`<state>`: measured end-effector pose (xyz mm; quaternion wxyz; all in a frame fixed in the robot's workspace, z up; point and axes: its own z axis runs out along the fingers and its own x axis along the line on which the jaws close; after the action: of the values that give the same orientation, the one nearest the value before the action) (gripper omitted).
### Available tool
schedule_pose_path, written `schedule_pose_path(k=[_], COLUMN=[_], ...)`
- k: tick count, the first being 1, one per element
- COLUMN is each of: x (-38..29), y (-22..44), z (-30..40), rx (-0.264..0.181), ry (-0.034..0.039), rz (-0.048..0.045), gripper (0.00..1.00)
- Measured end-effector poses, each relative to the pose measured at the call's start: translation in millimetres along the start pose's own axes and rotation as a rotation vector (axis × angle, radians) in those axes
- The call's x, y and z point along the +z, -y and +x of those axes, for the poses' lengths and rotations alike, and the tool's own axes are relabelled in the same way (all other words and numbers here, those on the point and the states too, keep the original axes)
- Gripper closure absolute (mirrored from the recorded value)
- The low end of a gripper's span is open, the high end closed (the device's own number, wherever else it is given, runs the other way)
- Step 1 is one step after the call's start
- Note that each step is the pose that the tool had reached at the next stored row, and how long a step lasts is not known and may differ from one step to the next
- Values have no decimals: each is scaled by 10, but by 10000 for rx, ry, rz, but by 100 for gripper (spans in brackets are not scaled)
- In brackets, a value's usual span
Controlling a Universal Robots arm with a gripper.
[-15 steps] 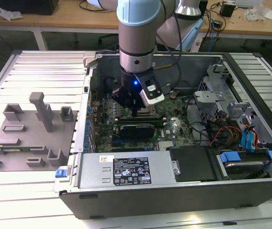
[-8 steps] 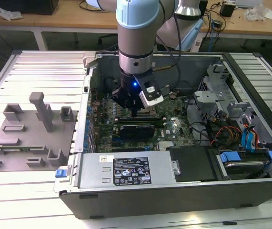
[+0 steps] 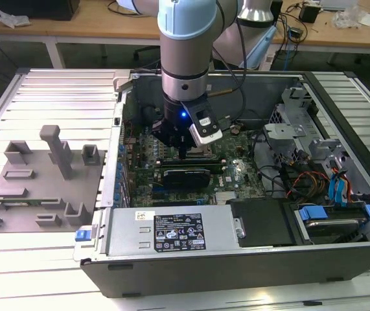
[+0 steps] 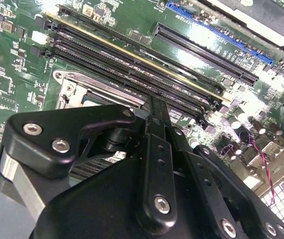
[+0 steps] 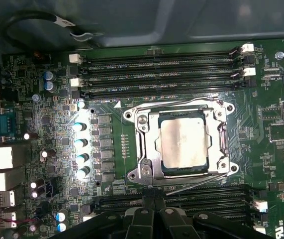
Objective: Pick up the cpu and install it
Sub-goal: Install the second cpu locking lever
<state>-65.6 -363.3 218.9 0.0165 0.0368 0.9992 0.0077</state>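
The cpu (image 5: 184, 144), a flat square chip with a silvery top, lies inside the metal-framed socket (image 5: 142, 144) on the green motherboard (image 5: 276, 164). In the first wrist view my gripper (image 5: 154, 200) is beside the socket, over the memory slots (image 5: 206, 201) next to it, and clear of the chip. Its black fingers (image 4: 156, 112) stand close together with nothing between them. In the exterior view the gripper (image 3: 182, 153) hangs low inside the open computer case (image 3: 236, 259), just above the board.
Grey plastic fixture blocks (image 3: 42, 175) stand on the slatted table at the exterior view's left. A power supply (image 3: 172, 232) lies along the case's near wall. Drive cages and cables (image 3: 321, 168) are at the right. A dark card (image 3: 186, 175) sits near the gripper.
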Motion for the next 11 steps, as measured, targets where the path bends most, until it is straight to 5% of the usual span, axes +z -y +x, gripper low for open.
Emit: schedule_pose_path(k=[9, 11], x=[49, 63], y=[10, 20], z=[47, 61], rx=[8, 20], ry=[-8, -18], rz=[-95, -236], gripper=[89, 89])
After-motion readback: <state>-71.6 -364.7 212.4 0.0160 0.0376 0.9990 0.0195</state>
